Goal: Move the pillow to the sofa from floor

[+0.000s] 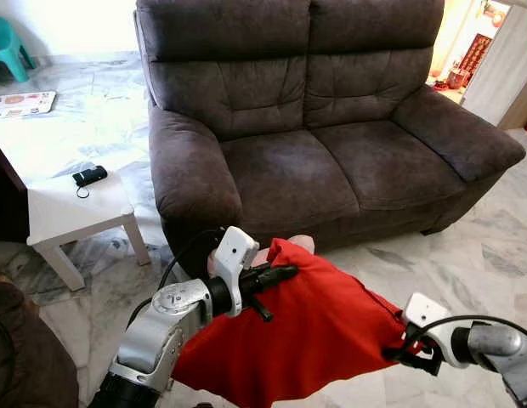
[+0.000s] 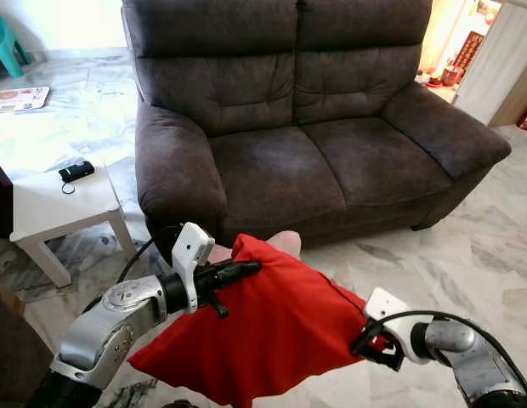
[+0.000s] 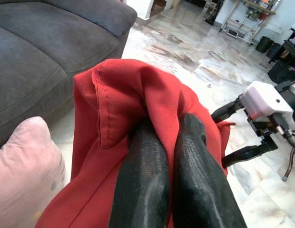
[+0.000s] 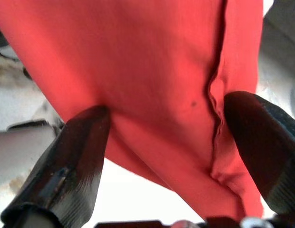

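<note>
Red fabric pillow (image 1: 306, 340) pinched in left tool, right tool open around it, limp, creased.

I'm looking down at a dark brown two-seat sofa (image 1: 331, 127) on a glossy white-and-grey marble floor (image 1: 493, 263). A low white side table (image 1: 72, 212) stands beside its armrest, a small black device (image 1: 89, 176) on top. A teal plastic stool (image 1: 8, 47) sits far back; warm light spills through a doorway (image 1: 467, 51).

Open sofa seat ahead, flanked by arms and a side tabletop

The sofa (image 1: 331, 161) seat cushions lie bare and open from the front; its padded arms wall both sides; a pink cushion (image 3: 24, 166) sits at its base; the white tabletop (image 1: 72, 208) stands left, carrying a small black device (image 1: 89, 176).
</note>
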Controlling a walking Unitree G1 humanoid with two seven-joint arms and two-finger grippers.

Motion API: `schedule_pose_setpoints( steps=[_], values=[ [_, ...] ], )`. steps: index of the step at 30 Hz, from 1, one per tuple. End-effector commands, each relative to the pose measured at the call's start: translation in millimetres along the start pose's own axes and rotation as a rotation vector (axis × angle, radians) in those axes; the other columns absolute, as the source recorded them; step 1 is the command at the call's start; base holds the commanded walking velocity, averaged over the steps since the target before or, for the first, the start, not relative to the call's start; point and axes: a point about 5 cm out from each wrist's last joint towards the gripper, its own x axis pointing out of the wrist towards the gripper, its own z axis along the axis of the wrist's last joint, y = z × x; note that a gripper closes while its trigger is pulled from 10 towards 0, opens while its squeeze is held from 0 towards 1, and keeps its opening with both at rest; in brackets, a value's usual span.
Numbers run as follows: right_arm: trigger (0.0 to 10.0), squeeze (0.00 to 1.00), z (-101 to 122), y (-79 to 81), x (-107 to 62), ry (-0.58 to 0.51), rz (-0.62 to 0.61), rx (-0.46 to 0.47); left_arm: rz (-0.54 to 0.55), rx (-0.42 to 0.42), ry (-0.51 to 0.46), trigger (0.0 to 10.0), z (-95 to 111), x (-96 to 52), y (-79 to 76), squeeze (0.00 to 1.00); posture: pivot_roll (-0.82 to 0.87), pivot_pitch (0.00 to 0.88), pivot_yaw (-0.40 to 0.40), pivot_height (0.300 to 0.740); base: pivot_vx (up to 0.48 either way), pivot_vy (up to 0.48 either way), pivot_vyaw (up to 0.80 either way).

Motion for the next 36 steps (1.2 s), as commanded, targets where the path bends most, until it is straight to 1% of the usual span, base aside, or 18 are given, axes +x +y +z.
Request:
schedule_pose_setpoints(
  steps=[1, 4, 7, 11, 14, 15, 16, 18, 19, 21, 25, 29, 30, 31, 32, 36],
  values=[
    [10.0, 0.00, -9.0, -1.6, -1.1, 0.062, -0.018, -0.018, -0.043, 0.073, -0.102, 10.0, 23.4, 2.3, -5.8, 0.00, 0.11, 0.000, -0.049, 0.740, 0.000, 0.000, 0.00],
    [10.0, 0.00, -13.8, -4.3, -2.3, 0.109, -0.049, -0.049, -0.045, 0.073, -0.103, 10.0, 23.3, 2.7, -6.5, 0.00, 0.11, 0.000, -0.049, 0.740, 0.000, 0.000, 0.00],
    [10.0, 0.00, -15.2, -5.1, -1.8, 0.122, -0.058, -0.048, -0.045, 0.073, -0.102, 10.0, 23.0, 2.8, -6.6, 0.00, 0.11, 0.000, -0.046, 0.740, 0.000, 0.000, 0.00],
    [10.0, 0.00, -14.9, -2.4, 2.9, 0.114, -0.050, -0.047, -0.047, 0.073, -0.099, 10.0, 22.6, 2.7, -6.6, 0.00, 0.11, 0.000, -0.044, 0.740, 0.000, 0.000, 0.00],
    [10.0, 0.00, -12.4, -2.5, 6.3, 0.091, -0.070, -0.038, -0.046, 0.074, -0.099, 10.0, 22.6, 2.6, -6.6, 0.00, 0.11, 0.000, -0.044, 0.740, 0.000, 0.000, 0.00],
    [10.0, 0.00, -5.7, -3.1, 10.5, 0.031, -0.106, -0.014, -0.046, 0.075, -0.100, 10.0, 22.8, 2.8, -6.6, 0.00, 0.11, 0.000, -0.044, 0.740, 0.000, 0.000, 0.00],
    [10.0, 0.00, -5.7, -3.1, 10.5, 0.031, -0.106, -0.014, -0.046, 0.075, -0.100, 10.0, 22.8, 2.8, -6.6, 0.00, 0.11, 0.000, -0.044, 0.740, 0.000, 0.000, 0.00],
    [10.0, 0.00, 9.8, -3.0, 17.8, -0.123, -0.144, 0.083, -0.048, 0.076, -0.102, 10.0, 23.3, 3.6, -6.7, 0.00, 0.11, 0.000, -0.042, 0.740, 0.000, 0.000, 0.00],
    [10.0, 0.00, 12.2, -2.8, 19.2, -0.149, -0.150, 0.106, -0.049, 0.075, -0.103, 10.0, 23.4, 4.0, -7.0, 0.00, 0.11, 0.000, -0.042, 0.740, 0.000, 0.000, 0.00],
    [10.0, 0.00, 14.0, -2.2, 21.2, -0.165, -0.156, 0.128, -0.051, 0.076, -0.103, 10.0, 23.5, 4.4, -7.3, 0.00, 0.11, 0.000, -0.043, 0.740, 0.000, 0.000, 0.00],
    [10.0, 0.00, 6.8, 5.4, 27.5, -0.116, -0.141, 0.113, -0.048, 0.074, -0.105, 10.0, 23.8, 4.7, -7.3, 0.00, 0.11, 0.000, -0.044, 0.740, 0.000, 0.000, 0.00],
    [10.0, 0.00, 2.1, 5.9, 27.6, -0.091, -0.154, 0.104, -0.040, 0.074, -0.103, 10.0, 22.9, 2.9, -6.2, 0.00, 0.11, 0.000, -0.045, 0.740, 0.000, 0.000, 0.00],
    [0.6, 0.00, 1.1, 5.1, 26.9, -0.092, -0.158, 0.111, -0.039, 0.073, -0.102, 10.0, 22.5, 2.6, -6.0, 0.00, 0.11, 0.000, -0.045, 0.740, 0.000, 0.000, 0.00],
    [0.6, 0.00, 1.1, 5.1, 26.9, -0.092, -0.158, 0.111, -0.039, 0.073, -0.102, 10.0, 22.5, 2.6, -6.0, 0.00, 0.11, 0.000, -0.045, 0.740, 0.000, 0.000, 0.00],
    [0.0, 0.00, 0.1, 4.8, 26.3, -0.083, -0.154, 0.107, -0.039, 0.073, -0.102, 10.0, 22.6, 2.8, -6.1, 0.00, 0.11, 0.000, -0.044, 0.740, 0.000, 0.000, 0.00],
    [0.0, 0.00, -0.7, 4.6, 26.9, -0.068, -0.148, 0.087, -0.040, 0.073, -0.105, 10.0, 23.2, 3.9, -6.4, 0.00, 0.11, 0.000, -0.045, 0.740, 0.000, 0.000, 0.00]
  ],
)
